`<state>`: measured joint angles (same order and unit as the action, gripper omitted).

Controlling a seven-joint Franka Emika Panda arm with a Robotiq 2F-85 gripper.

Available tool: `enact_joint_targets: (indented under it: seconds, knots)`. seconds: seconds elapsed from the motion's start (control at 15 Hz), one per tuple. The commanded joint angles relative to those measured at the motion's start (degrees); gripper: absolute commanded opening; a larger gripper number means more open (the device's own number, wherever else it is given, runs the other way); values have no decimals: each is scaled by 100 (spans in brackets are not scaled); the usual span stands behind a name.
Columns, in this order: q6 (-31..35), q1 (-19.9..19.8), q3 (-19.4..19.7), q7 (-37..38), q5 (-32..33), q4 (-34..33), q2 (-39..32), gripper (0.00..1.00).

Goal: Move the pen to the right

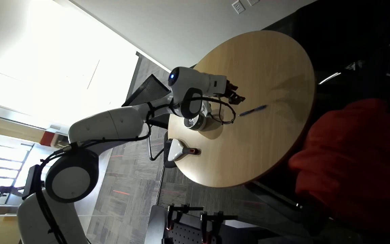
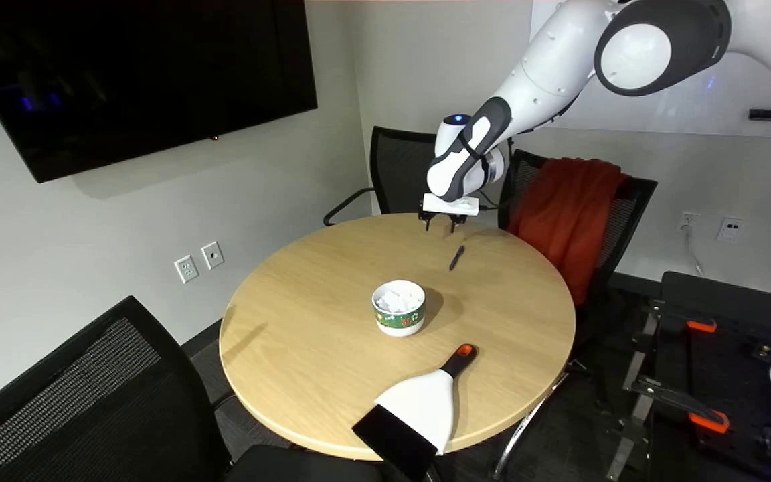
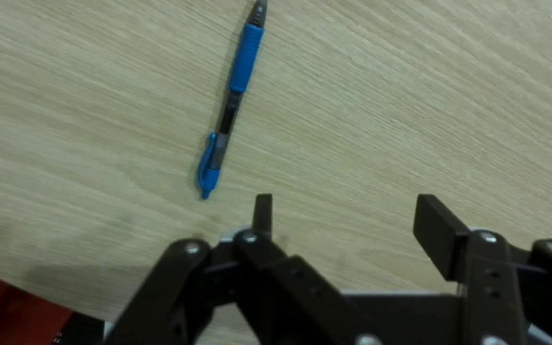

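Note:
A blue pen (image 3: 232, 108) with a clear dark barrel lies flat on the round wooden table. It shows in both exterior views (image 1: 253, 110) (image 2: 457, 258). My gripper (image 3: 345, 201) is open, with nothing between its fingers. It is above the table, apart from the pen. In the wrist view the pen lies up and left of the left finger, its clip end nearer the gripper. In the exterior views the gripper (image 2: 440, 229) (image 1: 241, 94) hangs over the table beside the pen.
On the round table (image 2: 292, 361) stand a white-and-green bowl (image 2: 400, 320) with white contents and a white scraper (image 2: 419, 402) with a dark handle, overhanging the edge. Chairs surround the table; one carries a red cloth (image 2: 563, 207). A wall screen (image 2: 138, 73) hangs nearby.

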<state>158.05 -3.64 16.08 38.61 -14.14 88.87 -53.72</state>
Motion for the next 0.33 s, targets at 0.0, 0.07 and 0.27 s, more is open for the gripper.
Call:
enact_joint_targets:
  seconds: [0.0, 0.07, 0.27]
  knots:
    - [-241, 50, -149, -173, 84, 207, 392, 100]
    - [-6, 15, -88, -33, 45, -17, 51, 100]
    - [-5, 34, -98, -32, 45, -21, 39, 100]
